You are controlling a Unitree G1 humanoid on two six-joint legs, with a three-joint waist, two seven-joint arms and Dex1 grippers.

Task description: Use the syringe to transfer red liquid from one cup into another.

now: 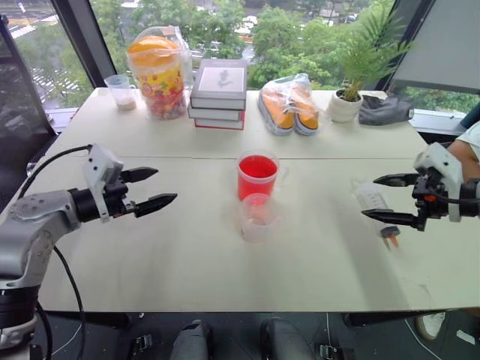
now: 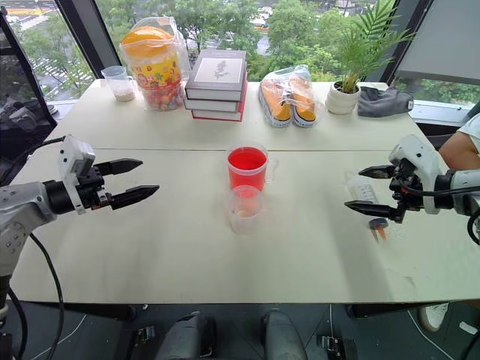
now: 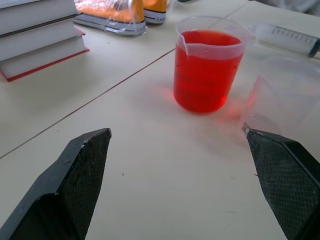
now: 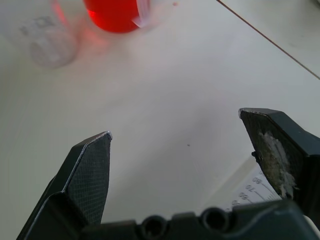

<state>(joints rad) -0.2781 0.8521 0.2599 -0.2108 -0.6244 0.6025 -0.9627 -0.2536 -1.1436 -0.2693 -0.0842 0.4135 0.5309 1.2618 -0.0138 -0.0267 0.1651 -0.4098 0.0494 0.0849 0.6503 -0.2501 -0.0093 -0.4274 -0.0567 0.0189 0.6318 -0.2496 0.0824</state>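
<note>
The right gripper (image 1: pixel 391 199) hangs wide and empty just over the syringe (image 1: pixel 373 199), which lies flat on the bench (image 1: pixel 315 255), probably lined up to grasp it. The left gripper (image 1: pixel 151 188), equally wide and empty, faces the red cup (image 1: pixel 256 178) and the touching clear cup (image 1: pixel 256 217) at mid-bench, likely ready to steady them.

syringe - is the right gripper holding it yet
No, the syringe lies on the table while the right gripper hangs open above it.
</note>
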